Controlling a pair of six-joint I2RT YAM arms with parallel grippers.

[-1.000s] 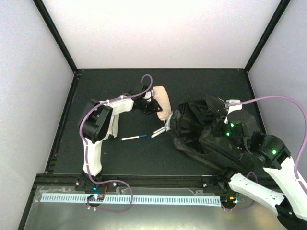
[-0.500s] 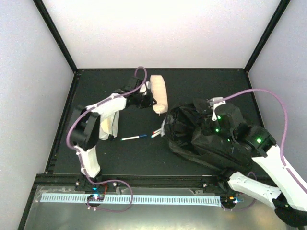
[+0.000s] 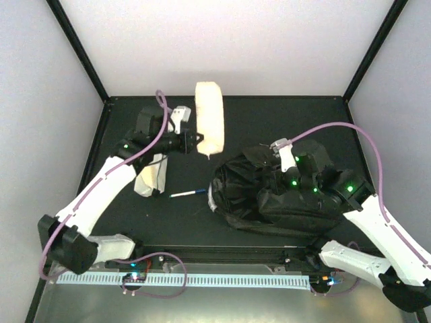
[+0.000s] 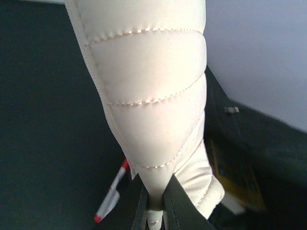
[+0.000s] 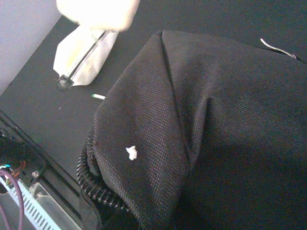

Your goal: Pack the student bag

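The student bag [image 3: 269,205], a large black fabric backpack, lies crumpled at the right of the table and fills the right wrist view [image 5: 216,120]. My right gripper [image 3: 279,183] is pressed onto its top. Its fingers are hidden under a raised fold of bag fabric, and it seems shut on it. My left gripper [image 4: 156,213] is shut on the bottom end of a cream quilted case [image 4: 148,91]. It holds the case upright in the air [image 3: 209,120] at the back, left of the bag. The bag's edge shows in the left wrist view [image 4: 268,158].
A small whitish plastic pouch [image 3: 151,176] lies on the table at the left, also in the right wrist view [image 5: 84,55]. A white pen with a blue tip [image 3: 187,194] lies beside it. A red and white pen [image 4: 111,196] lies below the case. The enclosure walls stand all round.
My left arm has lifted the cream case up and back to the left, away from the bag. My right arm has moved left, and the bag has shifted left with it over the red pen.
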